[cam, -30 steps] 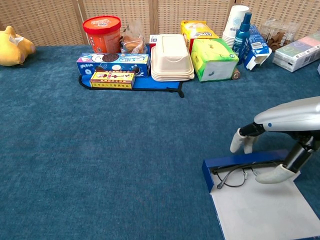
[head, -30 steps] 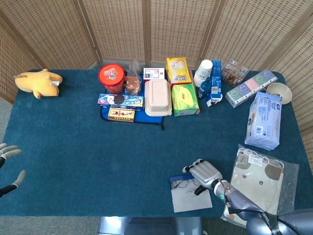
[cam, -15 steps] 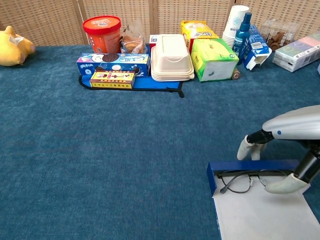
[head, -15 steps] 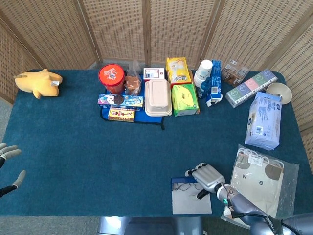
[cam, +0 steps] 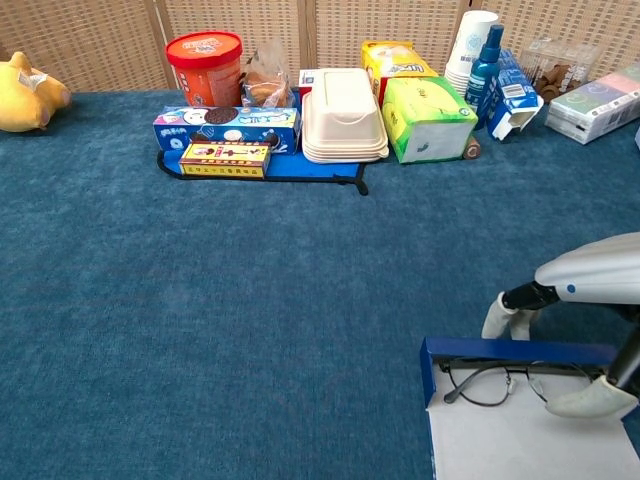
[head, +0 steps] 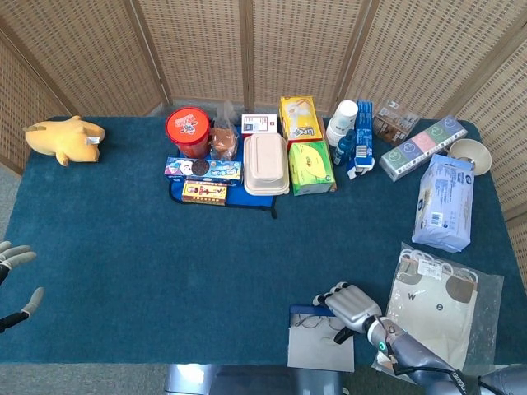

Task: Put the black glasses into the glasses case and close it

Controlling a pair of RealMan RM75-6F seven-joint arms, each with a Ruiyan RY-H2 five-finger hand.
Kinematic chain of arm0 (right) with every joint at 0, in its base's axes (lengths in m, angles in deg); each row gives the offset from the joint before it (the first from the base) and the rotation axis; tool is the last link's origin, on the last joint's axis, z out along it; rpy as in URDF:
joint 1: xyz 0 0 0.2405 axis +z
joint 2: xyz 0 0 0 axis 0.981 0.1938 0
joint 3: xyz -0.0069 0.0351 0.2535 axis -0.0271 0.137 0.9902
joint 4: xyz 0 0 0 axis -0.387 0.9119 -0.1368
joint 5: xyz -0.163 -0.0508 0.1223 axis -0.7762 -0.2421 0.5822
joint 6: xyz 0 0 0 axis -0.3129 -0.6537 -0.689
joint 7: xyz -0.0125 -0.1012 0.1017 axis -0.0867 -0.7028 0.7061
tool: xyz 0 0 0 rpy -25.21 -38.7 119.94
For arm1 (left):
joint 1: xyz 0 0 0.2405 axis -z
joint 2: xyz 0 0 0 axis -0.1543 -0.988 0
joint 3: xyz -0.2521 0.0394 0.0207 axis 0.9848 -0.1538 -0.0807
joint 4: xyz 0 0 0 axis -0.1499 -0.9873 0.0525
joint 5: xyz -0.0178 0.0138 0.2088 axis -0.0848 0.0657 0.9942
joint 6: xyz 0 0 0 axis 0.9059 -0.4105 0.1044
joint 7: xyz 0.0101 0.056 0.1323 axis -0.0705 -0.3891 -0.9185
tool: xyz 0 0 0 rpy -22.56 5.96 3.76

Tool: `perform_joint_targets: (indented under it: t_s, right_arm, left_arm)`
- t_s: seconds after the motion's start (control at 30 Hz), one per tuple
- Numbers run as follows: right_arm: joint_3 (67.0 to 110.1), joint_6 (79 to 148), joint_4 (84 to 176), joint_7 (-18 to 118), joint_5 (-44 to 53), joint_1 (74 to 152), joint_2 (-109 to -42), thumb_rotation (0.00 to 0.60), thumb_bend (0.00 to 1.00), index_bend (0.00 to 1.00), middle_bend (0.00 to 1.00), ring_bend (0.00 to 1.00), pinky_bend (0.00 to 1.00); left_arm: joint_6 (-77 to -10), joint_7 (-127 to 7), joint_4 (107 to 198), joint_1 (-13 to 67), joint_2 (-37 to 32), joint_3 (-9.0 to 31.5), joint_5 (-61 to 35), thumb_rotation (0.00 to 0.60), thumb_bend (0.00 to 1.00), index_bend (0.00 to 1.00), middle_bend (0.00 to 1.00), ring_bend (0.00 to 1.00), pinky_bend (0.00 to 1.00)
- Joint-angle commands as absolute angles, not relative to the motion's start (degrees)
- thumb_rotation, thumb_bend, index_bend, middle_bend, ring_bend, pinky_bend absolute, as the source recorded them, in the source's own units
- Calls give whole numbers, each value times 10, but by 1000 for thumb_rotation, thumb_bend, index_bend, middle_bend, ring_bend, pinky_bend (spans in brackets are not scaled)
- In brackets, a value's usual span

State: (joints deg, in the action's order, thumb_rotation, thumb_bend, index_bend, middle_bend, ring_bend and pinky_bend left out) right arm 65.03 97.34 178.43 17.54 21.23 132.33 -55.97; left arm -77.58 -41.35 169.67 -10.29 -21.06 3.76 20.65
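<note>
One pair of black glasses [cam: 497, 383], thin-wired and light, lying inside the open glasses case [cam: 520, 352] at the near right of the counter [head: 148, 271]. Fragile at the lenses and hinges, probably; best nudged by the frame or temples, never squeezed. Right hand [cam: 560, 345] straddling the case's blue wall, fingers [cam: 498, 317] behind it and thumb inside by the glasses; grip on the wall likely, not certain. Left hand [head: 15, 280] spread and holding nothing at the far left edge. Blue carpet-like cover, wicker screens [head: 247, 49] behind.
</note>
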Motion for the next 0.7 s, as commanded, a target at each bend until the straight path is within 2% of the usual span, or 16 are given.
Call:
perform_joint_targets:
  t_s: [0.03, 0.7]
  right_arm:
    - [655, 974, 1781, 176, 204, 1323, -564, 344, 275, 196, 298, 202, 165]
    - [657, 978, 1786, 169, 193, 1320, -573, 341, 276, 197, 298, 202, 165]
  left_arm:
    - [-777, -414, 1697, -104, -211, 37, 207, 600, 302, 273, 245, 126, 3]
    - [-776, -411, 1694, -104, -210, 37, 207, 600, 302, 273, 245, 126, 2]
